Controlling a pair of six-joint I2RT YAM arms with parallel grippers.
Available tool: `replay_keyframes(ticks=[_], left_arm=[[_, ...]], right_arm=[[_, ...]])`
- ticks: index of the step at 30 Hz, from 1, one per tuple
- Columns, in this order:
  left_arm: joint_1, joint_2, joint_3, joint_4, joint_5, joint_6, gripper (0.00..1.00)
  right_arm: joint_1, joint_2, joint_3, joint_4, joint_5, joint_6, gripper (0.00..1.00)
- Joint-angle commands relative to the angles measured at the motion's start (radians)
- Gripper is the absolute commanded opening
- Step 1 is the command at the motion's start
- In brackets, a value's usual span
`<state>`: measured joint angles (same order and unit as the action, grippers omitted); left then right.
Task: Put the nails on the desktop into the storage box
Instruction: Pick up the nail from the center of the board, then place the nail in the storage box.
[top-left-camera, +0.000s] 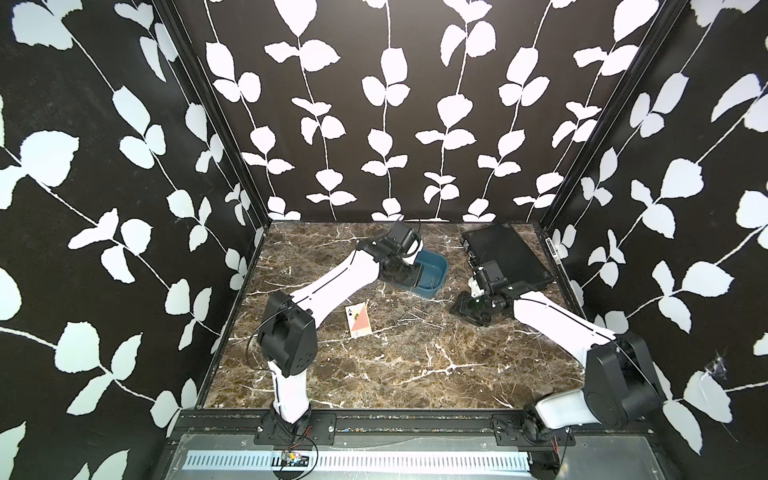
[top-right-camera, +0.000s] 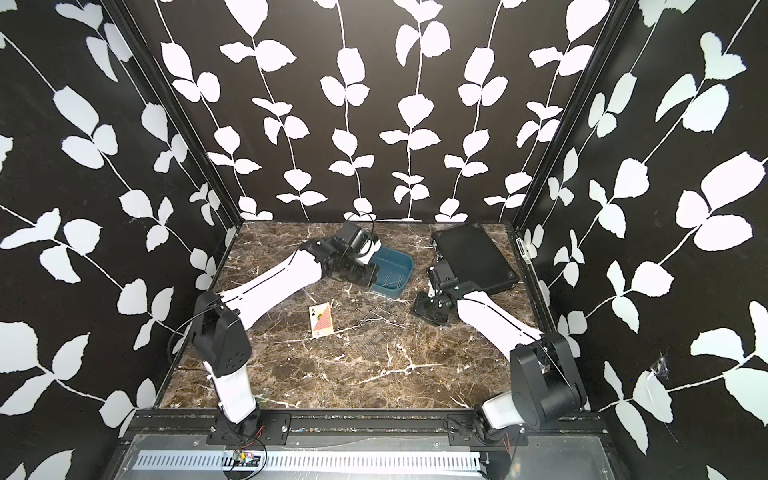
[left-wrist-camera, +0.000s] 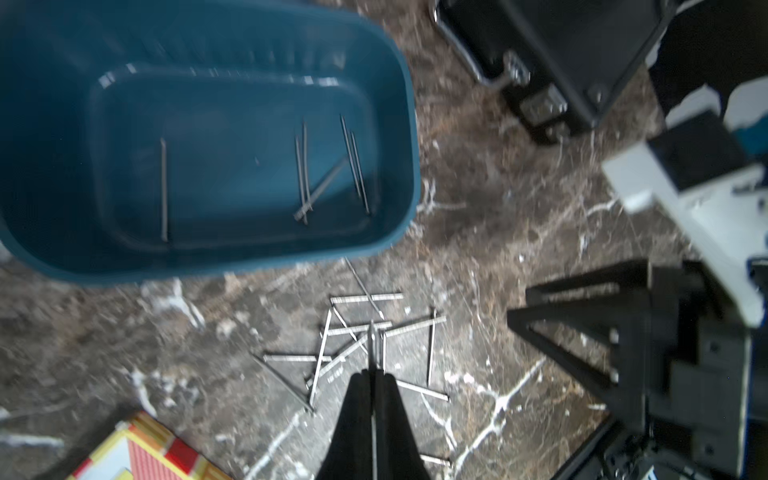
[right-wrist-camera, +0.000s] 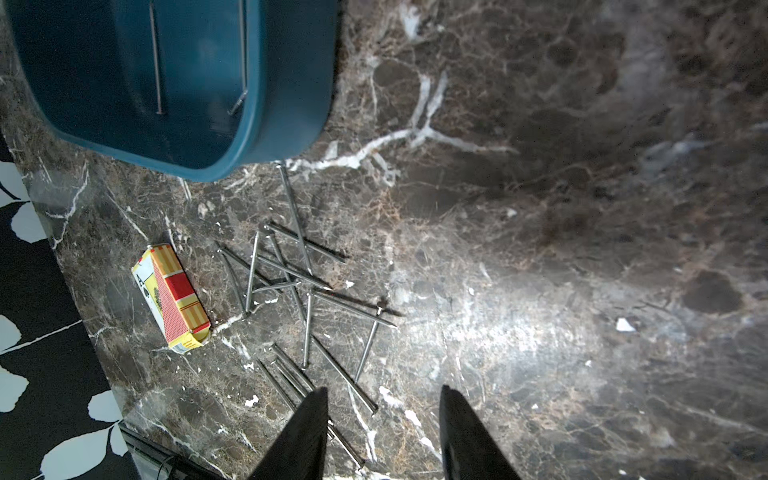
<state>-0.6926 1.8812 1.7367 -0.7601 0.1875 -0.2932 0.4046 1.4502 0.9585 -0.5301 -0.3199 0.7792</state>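
Six nails (left-wrist-camera: 305, 174), by my count, already lie flat on the floor of the storage box (left-wrist-camera: 50, 187). A loose heap (right-wrist-camera: 291, 274) of many more is spread on the desktop (left-wrist-camera: 498, 249) just in front of it, beside the playing-card pack (right-wrist-camera: 172, 297).

My left gripper (left-wrist-camera: 372, 372) is pressed closed on a single nail (left-wrist-camera: 371, 338). It runs lengthwise between the fingers with its end poking out ahead. Gripped along its shaft like this, I judge it less likely to swivel or slip on the way. In both top views this gripper sits at the left side of the box, so I take the step in hand to be carrying the single nail over the rim. I would let go low, because the walls are shallow and a dropped nail could bounce out.

My right gripper (right-wrist-camera: 384, 390) hangs partly spread with nothing between its fingers, just to the right of the heap. There it is clear of my left arm and well placed for the next pick. The black case (top-left-camera: 505, 253) lies behind my right arm, outside the work.
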Motion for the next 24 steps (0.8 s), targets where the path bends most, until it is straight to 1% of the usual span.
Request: replay_keyframes(ticks=[1, 7, 9, 16, 24], left_arm=[[0.038, 0.095, 0.09, -0.032, 0.018, 0.032, 0.0], [0.061, 0.269, 0.286, -0.049, 0.05, 0.055, 0.0], [0.065, 0.315, 0.326, -0.051, 0.054, 0.064, 0.0], [0.076, 0.424, 0.381, -0.021, 0.072, 0.071, 0.0], [0.076, 0.475, 0.348, 0.011, 0.086, 0.05, 0.0]], right_arm=[[-0.006, 0.002, 0.062, -0.048, 0.005, -0.046, 0.46], [-0.006, -0.026, 0.099, -0.109, 0.029, -0.076, 0.47], [-0.006, -0.038, 0.107, -0.126, 0.043, -0.088, 0.47], [-0.006, -0.066, 0.118, -0.164, 0.051, -0.111, 0.48], [-0.004, -0.056, 0.143, -0.219, 0.06, -0.156, 0.5]])
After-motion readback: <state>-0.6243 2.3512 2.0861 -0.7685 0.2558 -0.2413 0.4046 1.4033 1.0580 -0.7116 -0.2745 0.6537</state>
